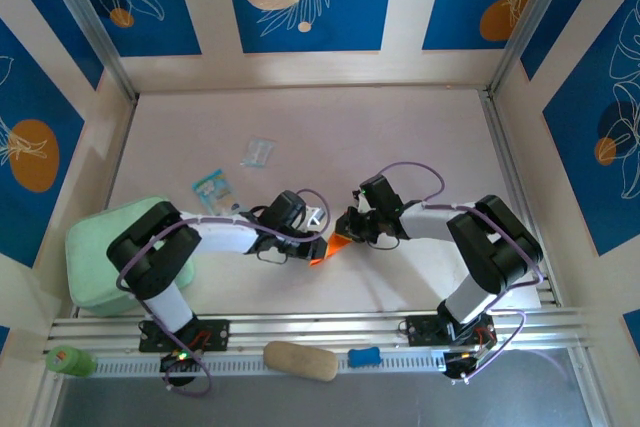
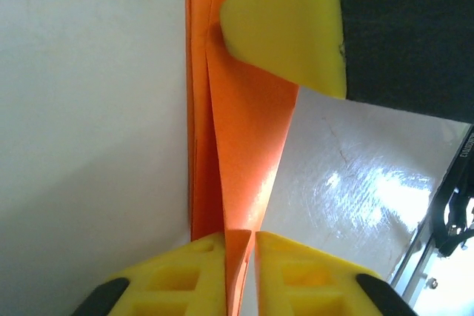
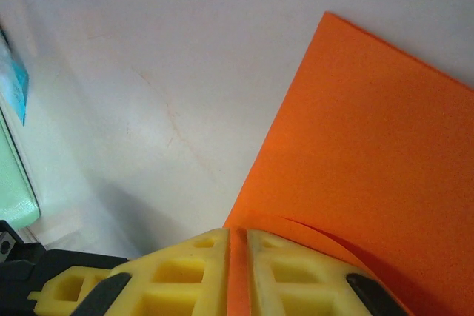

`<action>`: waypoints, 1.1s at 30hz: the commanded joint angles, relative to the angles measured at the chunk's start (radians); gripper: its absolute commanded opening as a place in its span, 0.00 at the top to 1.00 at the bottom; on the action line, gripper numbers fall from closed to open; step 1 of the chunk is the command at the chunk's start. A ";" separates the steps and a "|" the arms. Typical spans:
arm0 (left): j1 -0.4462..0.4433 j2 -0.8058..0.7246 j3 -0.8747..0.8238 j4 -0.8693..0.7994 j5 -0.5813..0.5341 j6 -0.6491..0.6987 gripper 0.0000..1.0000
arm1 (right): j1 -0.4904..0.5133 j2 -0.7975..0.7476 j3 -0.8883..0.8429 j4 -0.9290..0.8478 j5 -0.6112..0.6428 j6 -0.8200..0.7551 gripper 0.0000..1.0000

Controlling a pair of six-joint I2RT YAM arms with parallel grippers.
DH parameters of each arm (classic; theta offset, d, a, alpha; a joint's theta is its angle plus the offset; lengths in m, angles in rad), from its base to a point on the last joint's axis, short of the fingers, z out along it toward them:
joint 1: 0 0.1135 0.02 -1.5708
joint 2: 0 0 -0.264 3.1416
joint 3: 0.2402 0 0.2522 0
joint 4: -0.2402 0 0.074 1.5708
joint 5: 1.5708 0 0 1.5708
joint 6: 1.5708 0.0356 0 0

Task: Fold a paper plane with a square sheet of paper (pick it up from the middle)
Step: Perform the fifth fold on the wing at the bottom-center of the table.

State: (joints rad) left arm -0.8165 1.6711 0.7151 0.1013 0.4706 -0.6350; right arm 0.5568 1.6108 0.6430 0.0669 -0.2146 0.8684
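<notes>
Two pinches on the orange paper: L gripper clamps creased layers, R gripper clamps a flat edge; top cam adds mint pad, packet.

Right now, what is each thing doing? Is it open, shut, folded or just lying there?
Thin orange paper sheet: folded into creased layers, gripped at two places.
Left end effector: shut on the orange paper.
Right end effector: shut on the orange paper.
Small blue-and-white packet: lying flat, not held.
Clear plastic wrapper: lying flat, not held.
Mint green pad: lying flat, not held.
</notes>
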 commanded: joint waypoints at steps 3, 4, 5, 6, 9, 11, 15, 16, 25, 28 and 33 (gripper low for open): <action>-0.004 -0.037 -0.048 0.012 0.032 -0.019 0.92 | -0.005 0.008 -0.024 0.009 -0.011 0.008 0.86; -0.004 -0.040 -0.056 0.010 0.034 -0.023 0.92 | -0.005 0.008 -0.028 0.011 -0.011 0.007 0.86; -0.004 -0.041 -0.062 0.002 0.035 -0.025 0.92 | -0.006 0.008 -0.032 0.015 -0.011 0.009 0.86; -0.005 -0.041 -0.066 -0.011 0.034 -0.026 0.92 | -0.006 0.010 -0.033 0.017 -0.011 0.008 0.86; -0.005 -0.039 -0.072 -0.044 0.037 -0.019 0.92 | -0.008 0.010 -0.038 0.021 -0.011 0.009 0.86; -0.005 -0.048 -0.086 -0.045 0.037 -0.020 0.90 | -0.009 0.011 -0.037 0.021 -0.013 0.008 0.86; -0.005 -0.062 -0.111 -0.063 0.035 -0.020 0.87 | -0.009 0.012 -0.032 0.014 -0.015 0.003 0.86; -0.005 -0.068 -0.121 -0.064 0.032 -0.020 0.88 | -0.009 0.012 -0.031 0.014 -0.016 0.003 0.86; -0.005 -0.211 -0.136 -0.124 -0.038 -0.013 0.81 | -0.009 0.010 -0.033 0.023 -0.025 0.000 0.86; -0.003 -0.279 -0.116 -0.158 -0.105 -0.003 0.73 | -0.009 0.001 -0.034 0.023 -0.028 0.000 0.86; -0.002 -0.264 -0.042 -0.156 -0.115 0.019 0.63 | -0.009 -0.010 -0.040 0.022 -0.024 0.001 0.86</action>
State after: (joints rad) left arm -0.8165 1.3891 0.6209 -0.0311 0.3794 -0.6445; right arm 0.5522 1.6142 0.6228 0.0933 -0.2287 0.8711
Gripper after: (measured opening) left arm 0.371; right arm 0.143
